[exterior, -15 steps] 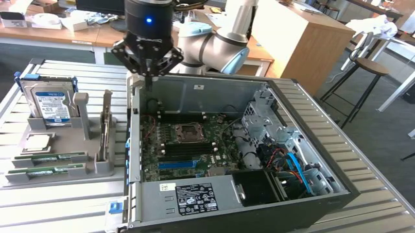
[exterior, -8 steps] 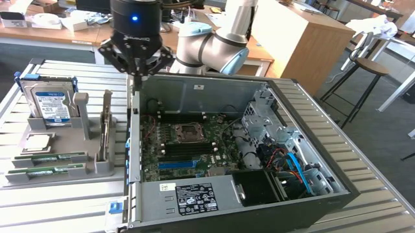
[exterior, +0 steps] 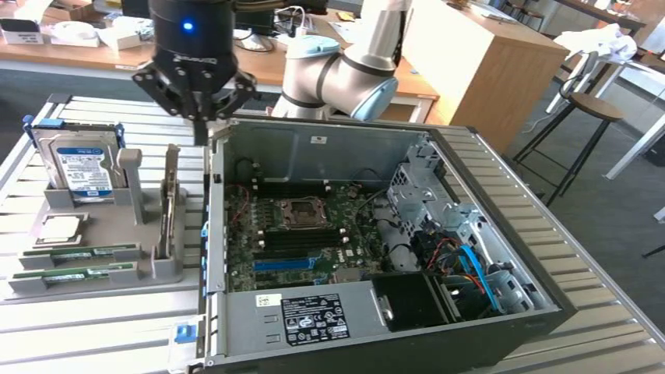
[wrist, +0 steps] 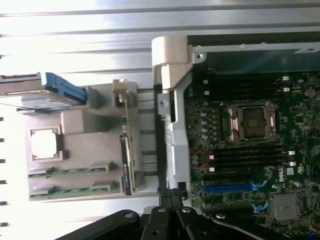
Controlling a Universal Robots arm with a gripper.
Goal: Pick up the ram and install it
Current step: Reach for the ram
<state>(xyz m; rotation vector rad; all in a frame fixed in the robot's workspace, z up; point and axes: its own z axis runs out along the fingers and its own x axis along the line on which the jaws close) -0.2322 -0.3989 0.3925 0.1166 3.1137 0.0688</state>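
Fingers (exterior: 205, 117) of the gripper (exterior: 204, 120) are pressed together, closed on themselves, in the exterior view. It hangs over the far corner of the open computer case (exterior: 311, 156), at the exterior view's left; the arm above it is cut off by the frame. Well apart from it, a ram stick (exterior: 78, 255) and a second ram stick (exterior: 71, 274) lie side by side in slots of the grey holder (exterior: 114, 230), beside the case. They sit partly sunk in those slots, and their labels are too small to read. A hard drive (exterior: 83, 167) and an expansion card (exterior: 170, 199) stand upright on the same holder.

From the wrist view, the closed gripper (wrist: 170, 193) shows its tips over the case's pale edge (wrist: 172, 65), its body cut off by the frame. Both the ram stick (wrist: 70, 170) and the second ram stick (wrist: 70, 191) appear as thin green strips in the holder (wrist: 90, 140). Glare washes out that side of the picture and the hard drive (wrist: 57, 85) is only partly in frame.
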